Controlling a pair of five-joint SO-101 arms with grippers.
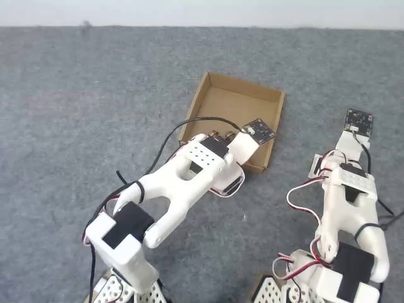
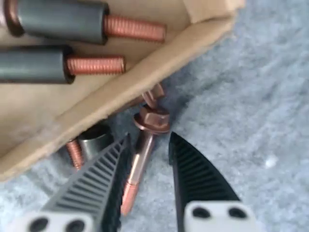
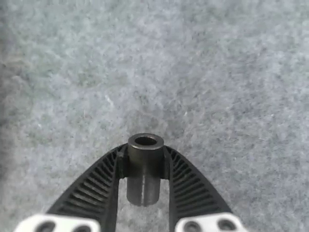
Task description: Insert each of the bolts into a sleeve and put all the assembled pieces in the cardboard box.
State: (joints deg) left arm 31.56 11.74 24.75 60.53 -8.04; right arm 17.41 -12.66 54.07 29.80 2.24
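**Left jaws straddle a bolt at the box wall; right jaws pinch a sleeve**

Closest to your left wrist camera, the left gripper (image 2: 149, 137) is spread, with a copper bolt (image 2: 139, 162) lying on the carpet (image 2: 251, 96) between its ribbed fingers (image 2: 104, 174). One finger looks to be touching the shank. The other stands apart from it, so nothing is clamped. The bolt's flanged head points at the outer wall of the cardboard box (image 2: 145, 72) and lies just short of it. A second bolt head (image 2: 153, 94) lies tight against that wall. A loose sleeve (image 2: 94, 139) and a short threaded tip (image 2: 75, 153) also lie at the foot of the wall, just beside one finger, so you have little room on that side. The other side is open carpet.

Inside the box, two assembled pieces (image 2: 58, 19) lie side by side with their threads sticking out of the dark sleeves.

At your right wrist, the right gripper (image 3: 145, 153) is closed on a dark sleeve (image 3: 144, 181). It holds the sleeve upright with the bore facing up, above bare carpet on every side.

From the high view, the left arm (image 1: 183, 183) stretches diagonally from its base to the box's near right corner. The right arm (image 1: 347, 202) reaches straight forward, well apart from the box. A strip of carpet lies between them, and there is wide open floor to the left of the box.
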